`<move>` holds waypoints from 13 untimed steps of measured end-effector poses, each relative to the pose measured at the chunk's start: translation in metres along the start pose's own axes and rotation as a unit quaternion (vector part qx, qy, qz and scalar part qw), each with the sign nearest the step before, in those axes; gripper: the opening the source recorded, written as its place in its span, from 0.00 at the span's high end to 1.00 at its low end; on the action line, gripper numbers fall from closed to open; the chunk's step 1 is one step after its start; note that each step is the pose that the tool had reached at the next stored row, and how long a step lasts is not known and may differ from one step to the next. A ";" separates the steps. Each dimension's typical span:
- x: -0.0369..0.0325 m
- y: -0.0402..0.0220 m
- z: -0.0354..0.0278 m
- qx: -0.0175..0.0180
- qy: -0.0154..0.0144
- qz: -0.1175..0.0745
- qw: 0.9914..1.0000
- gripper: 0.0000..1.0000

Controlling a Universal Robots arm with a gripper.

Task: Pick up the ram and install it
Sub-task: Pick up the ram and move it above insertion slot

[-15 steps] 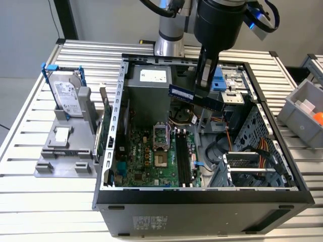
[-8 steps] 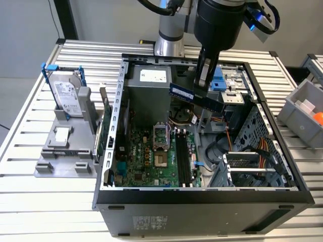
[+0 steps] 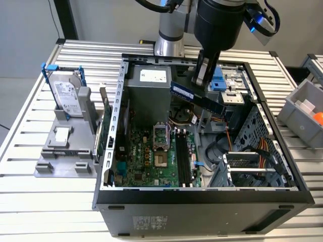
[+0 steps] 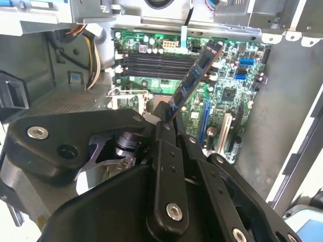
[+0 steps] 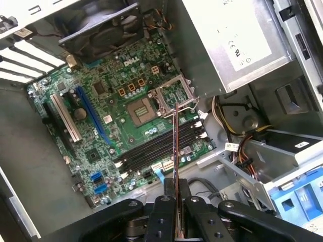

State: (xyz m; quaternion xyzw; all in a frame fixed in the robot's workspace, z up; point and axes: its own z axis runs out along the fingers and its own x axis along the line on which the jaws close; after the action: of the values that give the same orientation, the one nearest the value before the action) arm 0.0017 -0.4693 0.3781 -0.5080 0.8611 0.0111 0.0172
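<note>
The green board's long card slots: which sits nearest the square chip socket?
The blue slot; the white slot beside it lies farther from the socket.

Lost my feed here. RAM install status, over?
Gripper shut on RAM stick. Stick tilted, in the air above motherboard, not seated. Nothing visible across memory slots.

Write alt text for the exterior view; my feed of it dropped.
The arm's hand holds a memory stick in the air above an open computer case with a green circuit board inside. At the exterior view's left, a hard drive stands in a grey holder on the slatted table.
</note>
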 end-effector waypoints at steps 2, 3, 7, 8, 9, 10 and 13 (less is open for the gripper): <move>0.0000 0.0000 0.0000 0.000 0.000 0.010 1.000 1.00; 0.0000 0.0000 0.0000 0.001 0.000 0.015 1.000 1.00; 0.0000 0.0000 0.0000 0.001 0.000 0.035 0.999 1.00; 0.0000 0.0000 0.0000 0.002 0.000 0.040 0.999 1.00; 0.0000 0.0000 0.0000 0.002 0.000 0.045 0.999 1.00; 0.0000 0.0000 0.0000 0.002 0.000 0.050 0.999 1.00; 0.0000 0.0000 0.0000 0.003 0.000 0.065 0.998 1.00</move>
State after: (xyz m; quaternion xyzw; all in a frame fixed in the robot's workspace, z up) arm 0.0017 -0.4693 0.3781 -0.4511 0.8922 0.0100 0.0179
